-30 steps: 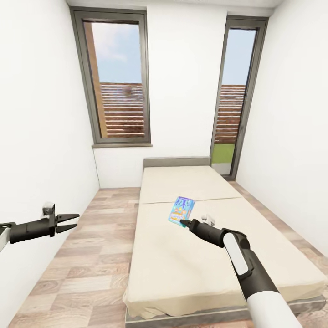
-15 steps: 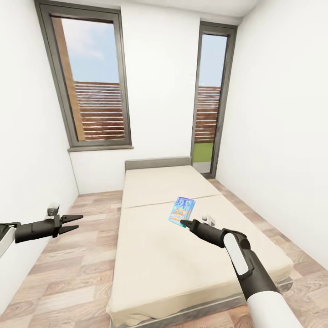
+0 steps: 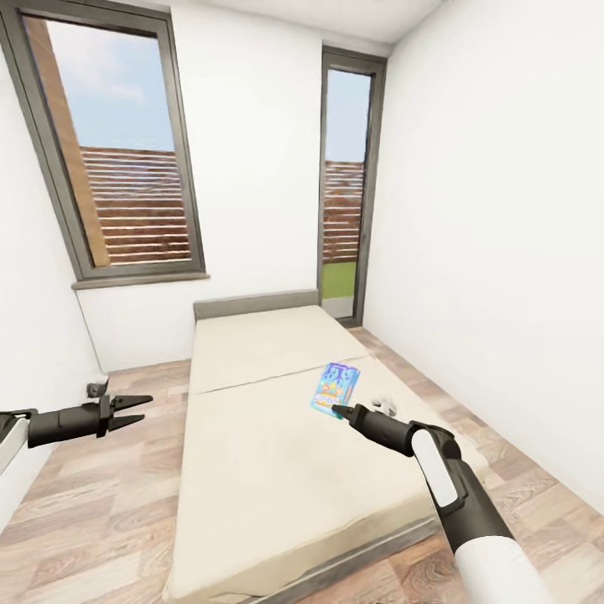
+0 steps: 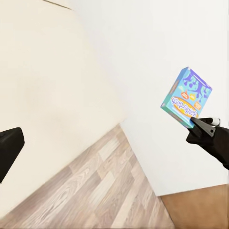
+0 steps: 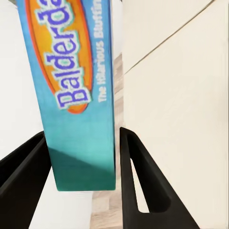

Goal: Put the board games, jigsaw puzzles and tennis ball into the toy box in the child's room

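Note:
My right gripper is shut on the lower edge of a small blue-cyan board game and holds it upright a little above the bed. In the right wrist view the box stands between the two black fingers, with an orange title oval on its cover. The left wrist view catches the held game and the right gripper against the white wall. My left gripper hangs open and empty over the wood floor to the left of the bed.
The beige bed has a low grey headboard against the far wall. Two tall dark-framed windows stand behind it. White walls close in on both sides, with strips of plank floor along the bed.
The whole picture has slid to the left, so the camera has turned right. Both arms keep their pose in the view, and the right gripper still holds the blue-cyan box.

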You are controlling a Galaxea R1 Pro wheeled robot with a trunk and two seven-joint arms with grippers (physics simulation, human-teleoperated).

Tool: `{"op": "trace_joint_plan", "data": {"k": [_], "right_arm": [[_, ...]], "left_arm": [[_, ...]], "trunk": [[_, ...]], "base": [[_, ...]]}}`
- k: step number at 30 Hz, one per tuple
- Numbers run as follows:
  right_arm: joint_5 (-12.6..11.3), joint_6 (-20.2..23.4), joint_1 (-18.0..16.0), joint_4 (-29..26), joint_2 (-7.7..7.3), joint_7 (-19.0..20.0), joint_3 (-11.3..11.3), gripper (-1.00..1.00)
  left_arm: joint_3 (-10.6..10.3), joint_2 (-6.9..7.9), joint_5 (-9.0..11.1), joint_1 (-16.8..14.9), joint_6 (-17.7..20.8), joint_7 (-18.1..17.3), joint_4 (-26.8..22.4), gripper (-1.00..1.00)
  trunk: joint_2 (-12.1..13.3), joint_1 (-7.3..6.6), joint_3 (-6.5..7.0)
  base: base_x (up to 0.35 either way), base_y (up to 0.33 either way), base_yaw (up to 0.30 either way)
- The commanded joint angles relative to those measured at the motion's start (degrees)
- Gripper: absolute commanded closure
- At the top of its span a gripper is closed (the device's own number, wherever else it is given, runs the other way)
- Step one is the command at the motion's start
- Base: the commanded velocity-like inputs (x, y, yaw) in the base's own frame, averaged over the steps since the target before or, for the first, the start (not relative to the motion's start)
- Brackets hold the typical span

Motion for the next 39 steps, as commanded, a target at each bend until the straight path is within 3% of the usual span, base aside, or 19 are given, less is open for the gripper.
{"op": "trace_joint_plan", "data": {"k": [1,32,39], "right_arm": [[0.0,0.4,-0.1,0.0,0.08,0.3,-0.2,1.0],[0.0,0.3,-0.1,0.1,0.08,0.3,-0.2,1.0],[0.0,0.2,-0.1,0.0,0.08,0.3,-0.2,1.0]], "left_arm": [[0.0,0.04,0.2,0.0,0.4,-0.1,0.0,-1.0],[0.3,0.06,0.3,0.0,0.1,-0.7,0.0,-1.0],[0.3,0.07,0.4,0.0,0.1,-0.5,0.0,-1.0]], "trunk": [[0.4,-0.23,0.12],[12.8,-7.03,5.68],[12.8,-7.03,5.68]], "base": [[0.0,0.0,-0.278],[0.0,0.0,-0.279],[0.0,0.0,-0.279]]}}
